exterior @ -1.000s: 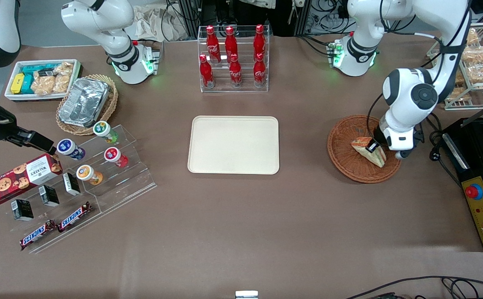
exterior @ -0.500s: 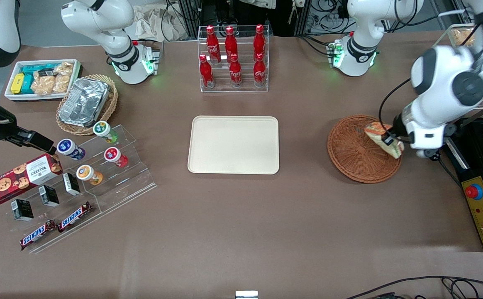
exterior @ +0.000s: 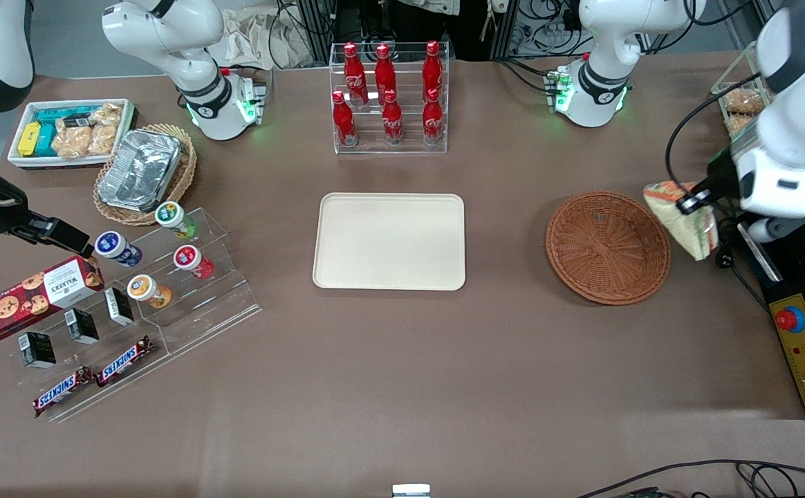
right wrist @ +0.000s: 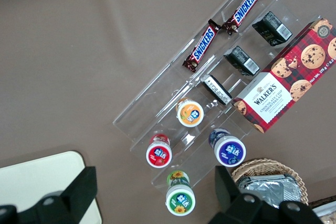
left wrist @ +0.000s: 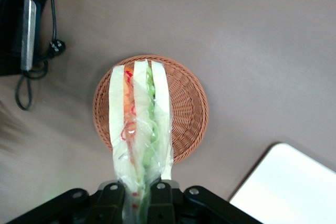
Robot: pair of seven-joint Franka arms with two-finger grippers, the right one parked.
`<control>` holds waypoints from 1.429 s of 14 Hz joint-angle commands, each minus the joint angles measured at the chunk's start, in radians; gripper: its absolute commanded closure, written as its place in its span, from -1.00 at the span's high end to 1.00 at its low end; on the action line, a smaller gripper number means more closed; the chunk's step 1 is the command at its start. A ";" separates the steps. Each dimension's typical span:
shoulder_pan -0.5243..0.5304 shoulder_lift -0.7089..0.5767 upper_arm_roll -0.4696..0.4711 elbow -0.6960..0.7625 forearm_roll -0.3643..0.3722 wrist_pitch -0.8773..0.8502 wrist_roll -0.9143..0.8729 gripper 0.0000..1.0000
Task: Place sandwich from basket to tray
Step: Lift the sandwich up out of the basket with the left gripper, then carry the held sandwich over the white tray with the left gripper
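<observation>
Right now the sandwich (exterior: pixel 682 218) hangs clear of the table, pinched in the gripper (exterior: pixel 689 202), which is raised above the table just off the basket's (exterior: pixel 607 247) rim on the working arm's side. In the wrist view the two fingers (left wrist: pixel 157 203) are closed tight on the wrapped narrow end of the wedge, and the sandwich (left wrist: pixel 139 124) runs straight out from them, its bread and filling layers edge-on, with the basket (left wrist: pixel 189 114) showing empty underneath.

What the next move turns on is where the tray (exterior: pixel 389 241) lies from that load. With the sandwich as the dial's centre in the front view, the basket sits at about 8 o'clock, close by, and the tray at about 9 o'clock, well apart, with the whole basket between. The carry therefore has to pass over the basket toward the parked arm's end of the table.

The wedge's long axis slants from the fingers down toward 5 o'clock in the front view, so its free end hangs lowest and away from the tray. I judge it will need enough height to clear the basket rim, and the wide end should touch the tray first.
</observation>
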 commanded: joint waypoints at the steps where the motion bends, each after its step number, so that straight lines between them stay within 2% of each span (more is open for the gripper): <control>1: 0.001 0.032 -0.004 0.141 -0.003 -0.105 0.137 -0.75; 5: -0.008 0.038 -0.096 0.156 0.000 -0.119 0.194 -0.81; 9: -0.029 0.043 -0.201 0.156 0.002 -0.114 0.107 -0.81; 14: -0.210 0.118 -0.204 0.155 0.000 -0.044 -0.151 -0.82; 20: -0.384 0.248 -0.205 0.149 -0.026 0.116 -0.258 -0.83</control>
